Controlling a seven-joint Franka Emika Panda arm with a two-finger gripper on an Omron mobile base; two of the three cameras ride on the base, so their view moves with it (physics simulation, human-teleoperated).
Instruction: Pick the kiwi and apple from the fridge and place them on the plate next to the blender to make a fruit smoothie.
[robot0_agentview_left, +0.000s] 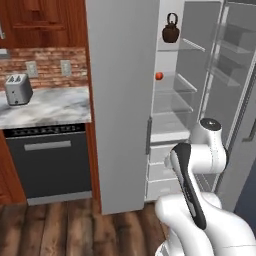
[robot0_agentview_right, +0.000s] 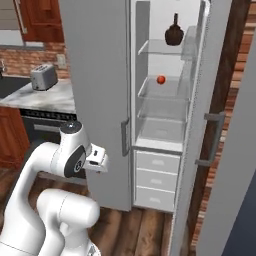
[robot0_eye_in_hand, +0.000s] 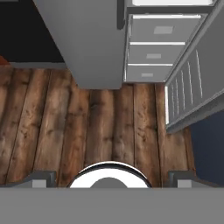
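The fridge stands with its right door swung open, showing pale glass shelves. The apple, small and red, rests on the second shelf. The kiwi, the plate and the blender are out of view. My gripper points down at the wooden floor in front of the fridge, low and well below the apple's shelf. Its fingertips stand wide apart, open, with nothing between them. My hand hangs beside the fridge's shut left door.
A dark brown kettle sits on the top shelf. The open door juts out on the right. Grey drawers fill the fridge's bottom. A toaster stands on the marble counter to the left.
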